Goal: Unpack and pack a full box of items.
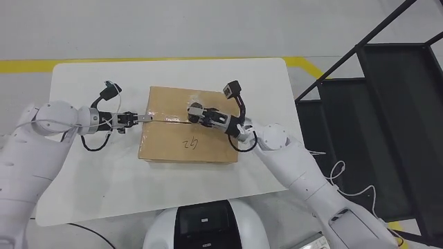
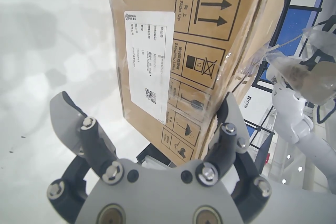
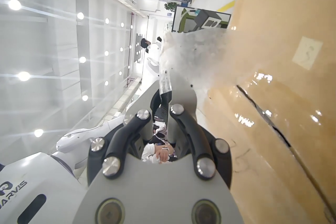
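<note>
**Box sealed, tape half-peeled**

Cardboard box (image 1: pixel 190 135) sits mid-table (image 1: pixel 90 180), flaps down, centre seam visible on top. From my feed, the R gripper (image 3: pixel 165 96) is over the box top near the seam. It's clamped tight on a crumpled strip of clear tape (image 3: pixel 191 51) that lifts off the lid. The L gripper (image 2: pixel 147 112) is at the box's left end with jaws spread wide, gripping nothing. One finger (image 2: pixel 231 114) touches the upper edge, near the white shipping label (image 2: pixel 149 62) on that end wall.
</note>
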You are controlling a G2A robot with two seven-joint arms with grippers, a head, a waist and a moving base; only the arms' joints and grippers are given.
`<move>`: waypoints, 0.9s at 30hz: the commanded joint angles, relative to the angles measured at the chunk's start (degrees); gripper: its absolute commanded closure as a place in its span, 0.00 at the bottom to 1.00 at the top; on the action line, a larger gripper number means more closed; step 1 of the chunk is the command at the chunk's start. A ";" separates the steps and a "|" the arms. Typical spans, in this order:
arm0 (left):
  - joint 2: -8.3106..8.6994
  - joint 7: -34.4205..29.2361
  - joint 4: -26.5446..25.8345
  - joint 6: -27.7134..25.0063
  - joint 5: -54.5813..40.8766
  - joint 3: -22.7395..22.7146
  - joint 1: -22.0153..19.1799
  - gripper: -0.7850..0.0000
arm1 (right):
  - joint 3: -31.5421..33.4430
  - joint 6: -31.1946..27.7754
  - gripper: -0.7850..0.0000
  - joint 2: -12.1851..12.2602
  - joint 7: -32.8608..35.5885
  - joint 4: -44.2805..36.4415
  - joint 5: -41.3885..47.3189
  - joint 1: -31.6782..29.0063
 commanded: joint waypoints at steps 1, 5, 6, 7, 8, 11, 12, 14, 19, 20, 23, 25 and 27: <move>0.03 0.07 -0.13 0.01 -0.02 -0.13 0.12 0.00 | -0.98 0.34 1.00 -0.34 0.21 0.99 -0.25 0.72; 0.07 0.01 -0.37 0.10 0.05 -0.33 0.30 0.00 | -2.78 1.14 1.00 -1.01 0.69 3.22 -1.67 2.48; 0.08 0.00 -0.42 0.12 0.06 -0.38 0.33 0.00 | -3.14 1.52 1.00 -1.14 0.68 3.81 -2.31 2.94; 0.09 -0.01 -0.46 0.14 0.07 -0.41 0.36 0.00 | -3.42 1.81 1.00 -1.28 0.50 4.26 -2.79 3.37; 0.09 0.00 -0.54 0.13 0.09 -0.46 0.38 0.00 | -3.72 2.03 1.00 -1.41 0.40 4.71 -3.31 3.74; 0.11 -0.07 -0.73 0.11 0.02 -0.59 0.47 0.00 | -4.61 2.92 1.00 -1.75 0.73 5.78 -4.96 4.93; 0.12 -0.10 -0.77 0.13 0.03 -0.63 0.50 0.00 | -4.88 3.12 1.00 -1.88 0.80 6.02 -5.20 5.23; 0.12 -0.08 -0.89 0.12 0.07 -0.70 0.54 0.00 | -5.51 3.54 1.00 -2.16 1.10 6.55 -5.62 5.74; 0.14 -0.01 -1.07 0.22 0.05 -0.89 0.71 0.00 | -6.73 3.40 1.00 -2.86 0.88 7.91 -6.44 6.82; 0.15 -0.04 -1.11 0.24 0.06 -0.94 0.73 0.00 | -6.88 3.32 1.00 -2.96 0.61 8.22 -7.01 7.10; 0.17 -0.10 -1.24 0.28 0.05 -1.03 0.81 0.00 | -7.46 3.70 1.00 -3.23 -0.10 8.96 -9.38 8.00; 0.17 -0.18 -1.33 0.27 -0.02 -1.10 0.86 0.00 | -7.93 4.00 1.00 -3.46 -0.62 9.25 -10.56 8.40; 0.18 -0.21 -1.47 0.36 -0.01 -1.15 0.91 0.00 | -8.35 4.26 1.00 -3.67 -1.25 9.40 -11.82 8.73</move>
